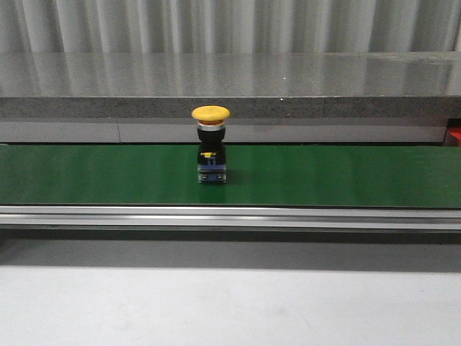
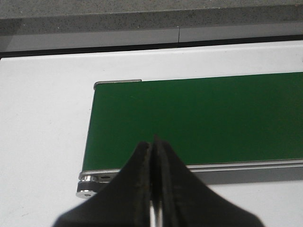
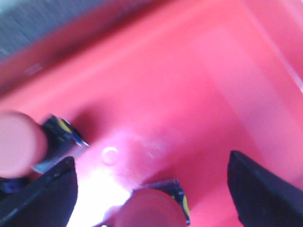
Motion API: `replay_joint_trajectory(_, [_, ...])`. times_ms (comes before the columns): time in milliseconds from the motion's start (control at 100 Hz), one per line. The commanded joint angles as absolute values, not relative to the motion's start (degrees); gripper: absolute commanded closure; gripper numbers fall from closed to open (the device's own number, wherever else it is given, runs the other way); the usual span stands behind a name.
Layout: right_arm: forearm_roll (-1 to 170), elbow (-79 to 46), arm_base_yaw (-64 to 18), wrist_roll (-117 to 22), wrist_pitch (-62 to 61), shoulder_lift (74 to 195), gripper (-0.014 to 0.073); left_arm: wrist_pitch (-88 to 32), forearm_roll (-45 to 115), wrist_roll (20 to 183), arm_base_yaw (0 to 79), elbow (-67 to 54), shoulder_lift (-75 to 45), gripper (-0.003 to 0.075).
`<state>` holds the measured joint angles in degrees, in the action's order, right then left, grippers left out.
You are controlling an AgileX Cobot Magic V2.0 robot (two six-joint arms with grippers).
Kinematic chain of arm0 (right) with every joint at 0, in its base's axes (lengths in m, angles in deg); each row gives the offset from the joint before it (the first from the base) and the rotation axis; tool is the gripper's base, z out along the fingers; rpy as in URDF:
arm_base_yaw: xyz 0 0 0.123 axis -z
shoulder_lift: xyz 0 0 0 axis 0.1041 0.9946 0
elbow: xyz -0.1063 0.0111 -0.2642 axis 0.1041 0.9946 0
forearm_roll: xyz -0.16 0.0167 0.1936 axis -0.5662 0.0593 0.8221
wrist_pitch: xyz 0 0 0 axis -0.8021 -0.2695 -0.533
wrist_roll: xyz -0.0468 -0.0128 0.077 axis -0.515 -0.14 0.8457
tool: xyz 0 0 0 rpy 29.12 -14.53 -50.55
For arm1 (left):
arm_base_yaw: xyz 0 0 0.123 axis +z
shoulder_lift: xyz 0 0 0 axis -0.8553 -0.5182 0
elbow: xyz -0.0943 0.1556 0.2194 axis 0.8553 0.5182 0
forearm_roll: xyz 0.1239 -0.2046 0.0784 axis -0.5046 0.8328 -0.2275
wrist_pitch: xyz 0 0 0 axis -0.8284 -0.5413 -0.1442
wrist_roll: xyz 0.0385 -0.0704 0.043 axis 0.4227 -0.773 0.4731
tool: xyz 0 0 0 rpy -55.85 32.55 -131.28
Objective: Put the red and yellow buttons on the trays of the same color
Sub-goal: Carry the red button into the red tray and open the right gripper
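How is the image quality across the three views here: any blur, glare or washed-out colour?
Front view: sharp and evenly lit; the yellow button stands crisp on the green belt. Left wrist view: the belt is clear, the shut left gripper dark and soft-edged up close. Right wrist view: blurred and overexposed, with a white glare patch on the red tray; the red buttons look smeared, one of them between the open right gripper's fingers.

No text, brand, number or sign can be read in any view. The small yellow mark on the yellow button's [image 1: 211, 144] black body is too small to make out.
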<state>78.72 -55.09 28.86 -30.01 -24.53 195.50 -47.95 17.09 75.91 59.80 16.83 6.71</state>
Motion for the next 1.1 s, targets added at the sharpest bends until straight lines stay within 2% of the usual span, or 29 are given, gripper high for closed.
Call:
replay_joint_trajectory(0, [79.2,-60.6,29.3,-30.0,-27.6,190.4,-0.005,-43.9,17.9,76.0,59.4,15.4,6.6,0.0741])
replay_joint_trajectory(180, [79.3,-61.5,28.1,-30.2,-34.1,185.4,-0.005,-43.8,17.9,76.0,59.4,15.4,6.6,0.0741])
replay_joint_trajectory(350, [79.3,-55.2,23.8,-32.5,-34.4,177.7,-0.005,-43.8,17.9,76.0,59.4,15.4,6.6,0.0741])
replay_joint_trajectory(620, [79.3,-36.1,10.8,-35.5,-29.8,161.2,-0.005,-43.8,17.9,76.0,59.4,15.4,6.6,0.0741])
replay_joint_trajectory(770, [79.3,-27.8,3.1,-38.7,-31.7,155.3,-0.005,-43.8,17.9,76.0,59.4,15.4,6.6,0.0741])
replay_joint_trajectory(1090, [79.4,-25.1,-10.9,-47.9,-42.2,155.3,-0.005,-43.8,17.9,76.0,59.4,15.4,6.6,0.0741])
